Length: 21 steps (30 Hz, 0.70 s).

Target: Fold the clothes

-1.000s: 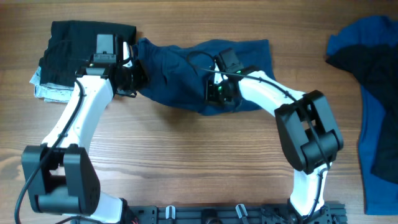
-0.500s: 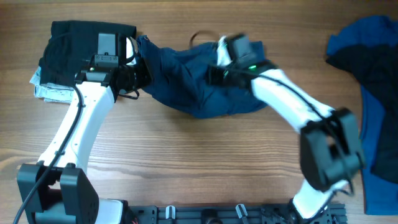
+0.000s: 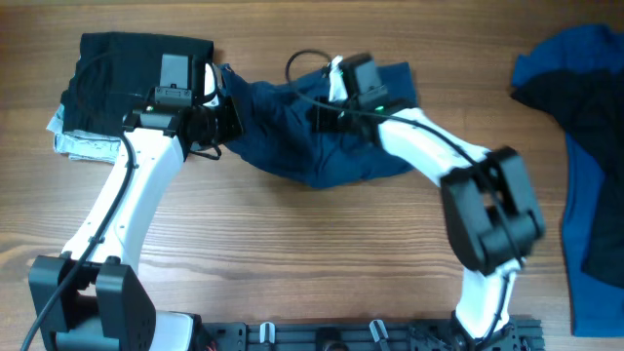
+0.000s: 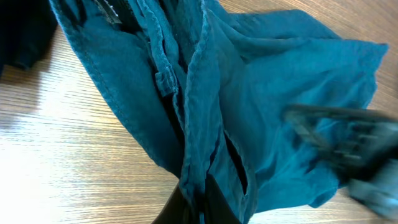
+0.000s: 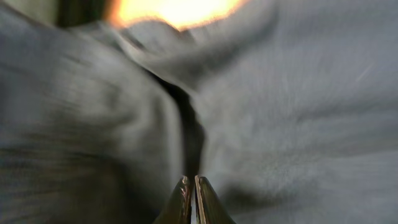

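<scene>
We see the dark blue trousers bunched across the upper middle of the wooden table, strung between both arms. The left gripper is clenched on a seam at their left end, near a folded black garment. The right gripper is pressed tight together at a crease in the trousers' right half; we cannot tell whether cloth is caught. A royal blue garment lies well apart at the right edge.
</scene>
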Motion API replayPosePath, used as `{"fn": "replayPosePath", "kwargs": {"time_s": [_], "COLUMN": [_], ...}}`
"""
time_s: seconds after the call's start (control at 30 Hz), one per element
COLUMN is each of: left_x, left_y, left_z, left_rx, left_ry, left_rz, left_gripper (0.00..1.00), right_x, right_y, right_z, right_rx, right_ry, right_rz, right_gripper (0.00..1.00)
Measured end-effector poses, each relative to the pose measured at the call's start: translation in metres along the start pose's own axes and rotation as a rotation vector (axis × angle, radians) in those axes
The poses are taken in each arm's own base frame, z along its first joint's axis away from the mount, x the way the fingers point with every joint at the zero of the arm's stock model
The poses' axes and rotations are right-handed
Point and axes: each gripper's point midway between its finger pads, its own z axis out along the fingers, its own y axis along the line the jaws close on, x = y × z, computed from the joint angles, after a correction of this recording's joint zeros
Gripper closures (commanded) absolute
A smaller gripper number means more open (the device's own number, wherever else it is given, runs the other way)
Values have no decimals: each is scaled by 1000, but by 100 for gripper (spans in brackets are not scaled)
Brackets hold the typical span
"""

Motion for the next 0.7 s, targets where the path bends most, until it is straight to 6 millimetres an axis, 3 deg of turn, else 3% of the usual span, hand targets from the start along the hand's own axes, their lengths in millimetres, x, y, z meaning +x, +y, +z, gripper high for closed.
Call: {"fn": "replayPosePath", "kwargs": {"time_s": [0.13,0.4,0.5,0.6,0.7], "left_x": [0,5,6,6,6], "left_y": [2,6,6,6,6], "left_z": [0,-1,-1,-1,-1], "left_rx": [-9,-28,-29,-30,-30], "left_ry": [-1,19,23,23,23], "left_rz": [3,17,22,22,22], "left_gripper": [96,96,96,96,96], "right_x": [26,18,-17,-65,-96], "right_y": [-13,-8,2,20,35], "right_z": [39,34,6,-36,-61], "right_rx": [-2,-42,-72,-99,-123], "right_ry": [58,49,-50,-209,-318], "right_rz": [-1,5,-13,-54,-91], "right_gripper": [95,96,96,96,96]}}
